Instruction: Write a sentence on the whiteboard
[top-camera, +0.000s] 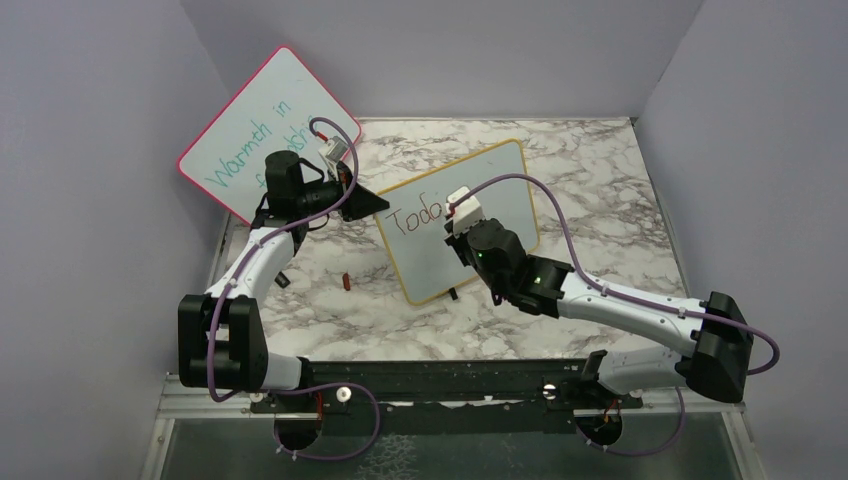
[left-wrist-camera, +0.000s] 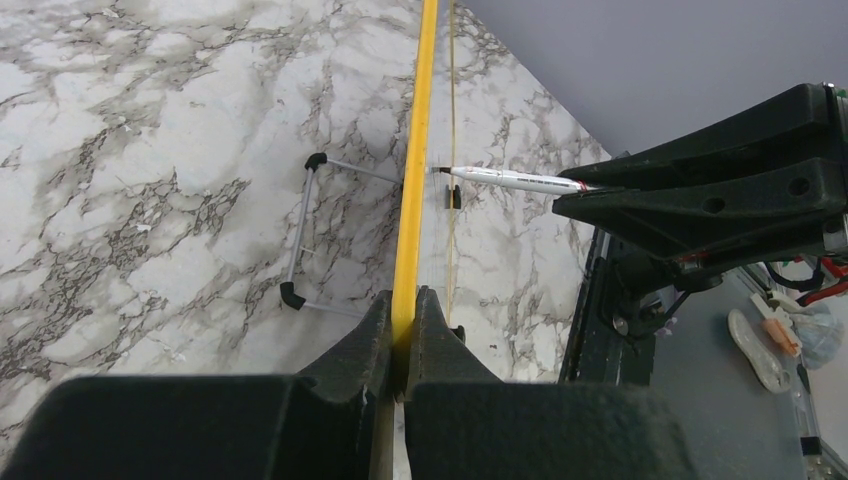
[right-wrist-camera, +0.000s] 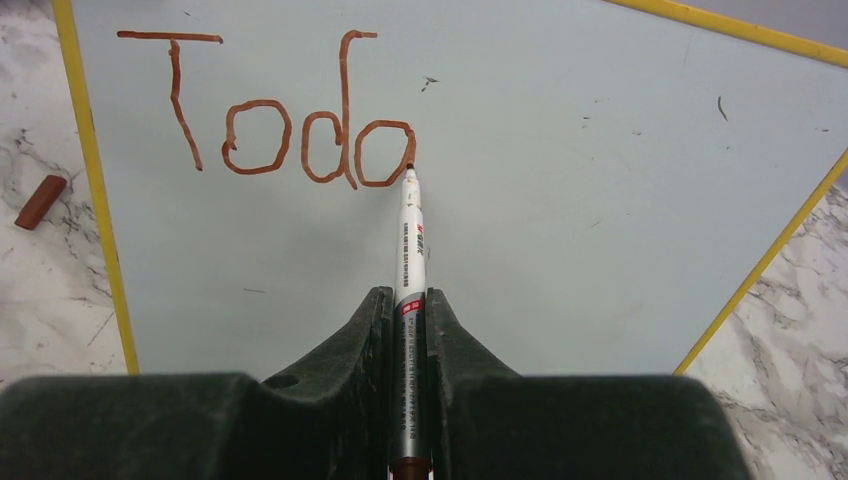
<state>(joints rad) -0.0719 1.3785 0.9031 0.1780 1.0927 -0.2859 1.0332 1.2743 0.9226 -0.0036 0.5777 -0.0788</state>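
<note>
The marble table (top-camera: 600, 180), overhead, is bearing the propped whiteboard (top-camera: 500, 190) centrally. Left wrist is showing left gripper (left-wrist-camera: 404, 335) pinching its yellow edge; right wrist, right gripper (right-wrist-camera: 410, 315) clamping the marker (right-wrist-camera: 411, 230), tip touching the writing (right-wrist-camera: 345, 100).

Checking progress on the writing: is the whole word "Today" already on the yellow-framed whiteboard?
No: the whiteboard shows only four letters, reading "Todo", with the marker tip at the last one's right edge.

A lab test cell: plain grey walls (top-camera: 450, 50) enclose a marble-patterned table (top-camera: 600, 170).
</note>
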